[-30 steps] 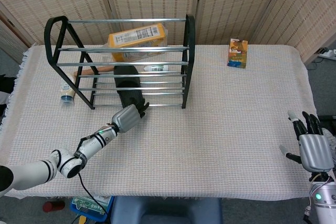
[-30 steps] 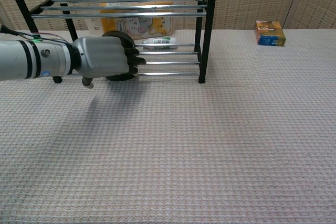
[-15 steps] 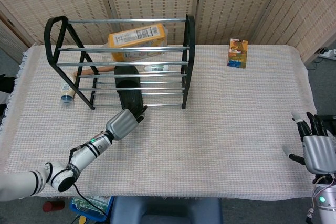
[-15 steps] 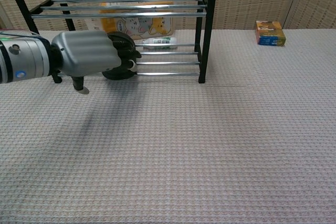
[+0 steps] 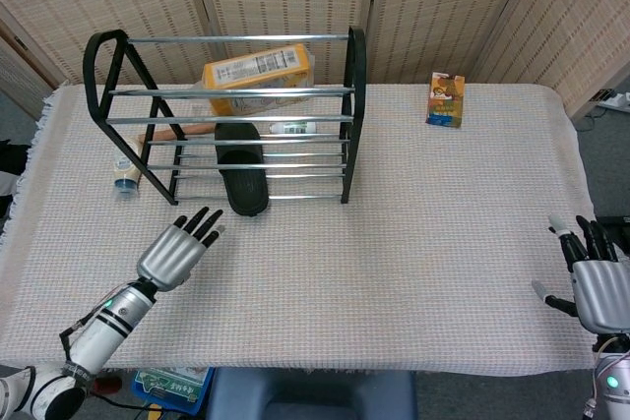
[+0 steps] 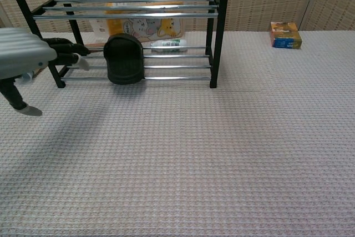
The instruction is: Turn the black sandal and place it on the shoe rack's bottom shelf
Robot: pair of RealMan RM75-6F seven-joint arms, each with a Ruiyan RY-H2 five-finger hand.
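Observation:
The black sandal [image 5: 242, 167] lies on the bottom shelf of the black shoe rack [image 5: 356, 76], its near end sticking out past the front rail. In the chest view the sandal [image 6: 124, 59] rests flat on the lower rails of the rack [image 6: 217, 31]. My left hand [image 5: 177, 251] hovers over the table in front of the rack, apart from the sandal, fingers spread and empty; it shows at the left edge as the left hand [image 6: 25, 58]. My right hand [image 5: 598, 285] sits open at the table's near right corner.
A yellow box [image 5: 258, 76] and a small white bottle [image 5: 292, 128] lie behind the rack. A small tube [image 5: 125, 180] lies by the rack's left foot. An orange carton [image 5: 446, 99] stands at the back right. Woven screens close off the back.
My left hand has let go of the sandal and drawn back toward the near left, fingers opening. The sandal now lies on the bottom shelf by itself. The right hand barely moved.

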